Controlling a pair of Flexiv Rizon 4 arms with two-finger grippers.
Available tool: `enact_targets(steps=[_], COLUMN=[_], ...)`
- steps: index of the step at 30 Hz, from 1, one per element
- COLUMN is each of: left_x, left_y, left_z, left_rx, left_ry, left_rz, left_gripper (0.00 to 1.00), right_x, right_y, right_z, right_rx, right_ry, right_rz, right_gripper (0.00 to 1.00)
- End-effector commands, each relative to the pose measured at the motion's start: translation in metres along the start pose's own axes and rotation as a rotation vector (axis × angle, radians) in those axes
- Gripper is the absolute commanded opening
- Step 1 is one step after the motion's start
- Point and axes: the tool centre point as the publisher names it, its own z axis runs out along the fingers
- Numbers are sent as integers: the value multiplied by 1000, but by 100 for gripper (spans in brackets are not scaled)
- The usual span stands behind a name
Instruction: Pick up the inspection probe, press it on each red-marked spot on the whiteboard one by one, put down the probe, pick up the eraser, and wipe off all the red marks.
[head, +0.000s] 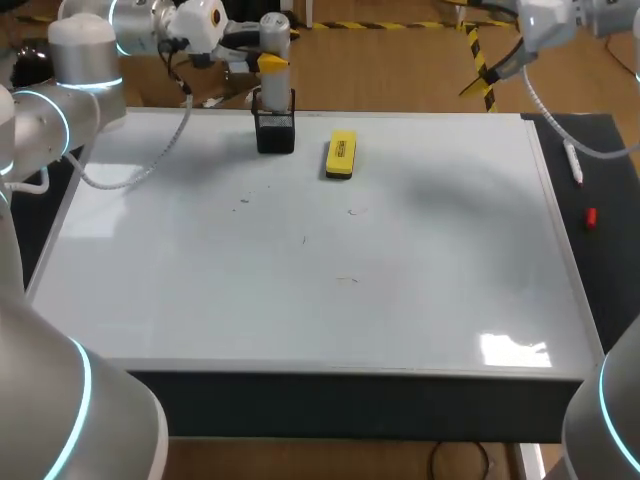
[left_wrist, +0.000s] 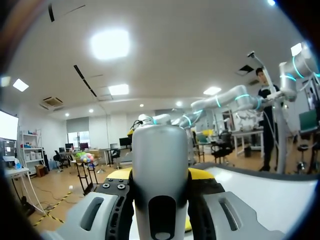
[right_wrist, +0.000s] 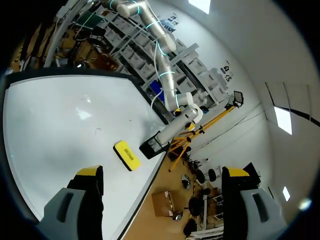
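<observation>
The left pincer (left_wrist: 159, 176) is clamped on the probe (left_wrist: 159, 155), just above the holder (head: 275, 132). The right pincer (right_wrist: 162, 172) stands apart; the eraser (right_wrist: 126, 155) lies ahead of it on the whiteboard (right_wrist: 60, 115).

I see the inspection probe (left_wrist: 159, 165), a pale grey cylinder with a dark slot, held upright between my left pincer's (head: 271, 63) yellow tips at the whiteboard's (head: 300, 320) far edge. The yellow eraser (head: 341, 156) lies flat on the board near that edge. The few marks (head: 347, 279) look faint, some of them reddish.
</observation>
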Motion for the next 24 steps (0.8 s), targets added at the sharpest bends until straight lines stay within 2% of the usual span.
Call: enact_targets(steps=[1, 8, 24], left_x=[-8, -10, -16], left_y=[13, 32, 74], left_z=[-8, -15, -22], left_rx=[30, 50, 97], left_ry=[134, 132, 90], left_rz=[3, 3, -66], left_gripper=[0, 0, 0], right_x=[-1, -1, -1], right_y=[0, 0, 0], right_z=[-1, -1, -1], right_rx=[1, 1, 1], right_ry=[6, 6, 6], right_rz=[-1, -1, -1], right_gripper=[100, 100, 100])
